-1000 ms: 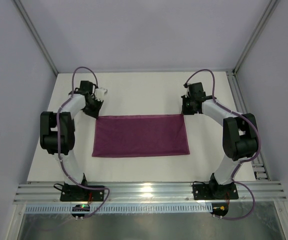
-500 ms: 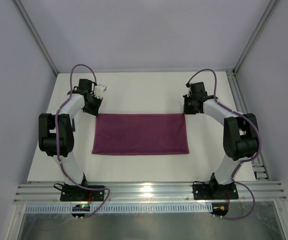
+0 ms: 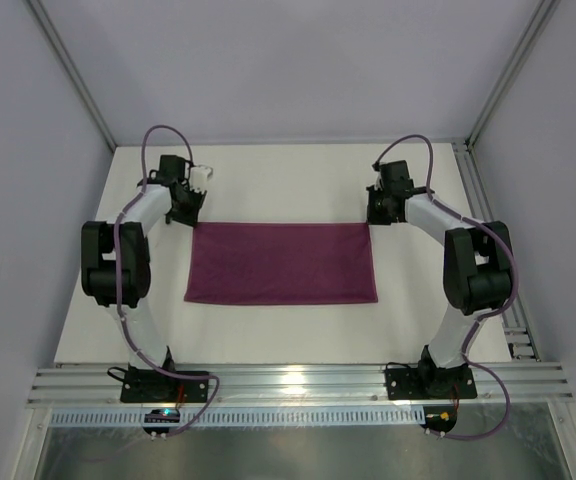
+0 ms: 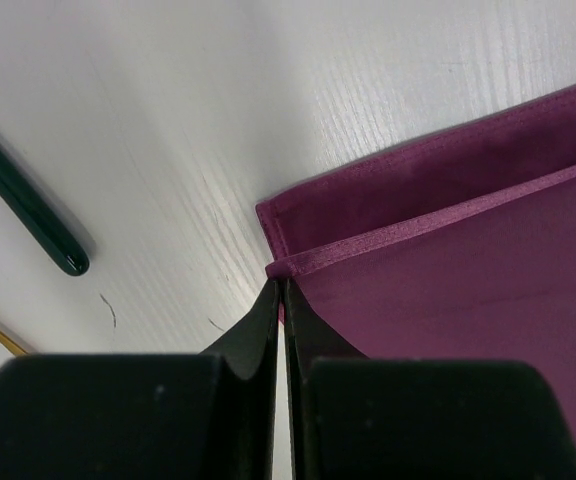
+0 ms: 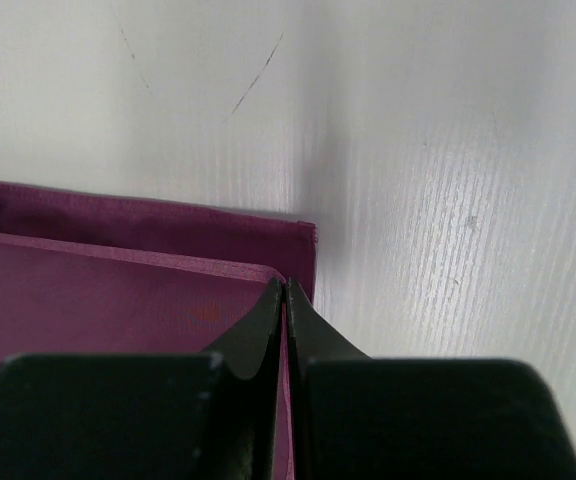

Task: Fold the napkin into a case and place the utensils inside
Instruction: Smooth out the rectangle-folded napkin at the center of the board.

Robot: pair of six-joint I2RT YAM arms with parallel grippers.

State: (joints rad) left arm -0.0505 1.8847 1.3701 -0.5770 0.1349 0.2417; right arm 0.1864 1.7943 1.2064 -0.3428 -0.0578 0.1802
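Folded once into a wide band, the napkin (image 3: 281, 263) has the left jaws and right jaws each pinched shut on a far upper-layer corner, so more folds seem due, with the utensils (image 4: 28, 200) lying unplaced beside its far-left corner.

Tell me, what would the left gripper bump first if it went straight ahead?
The left gripper is shut on the napkin at its top-layer corner, so the lower layer comes first, then likely bare table. The dark handle lies aside.
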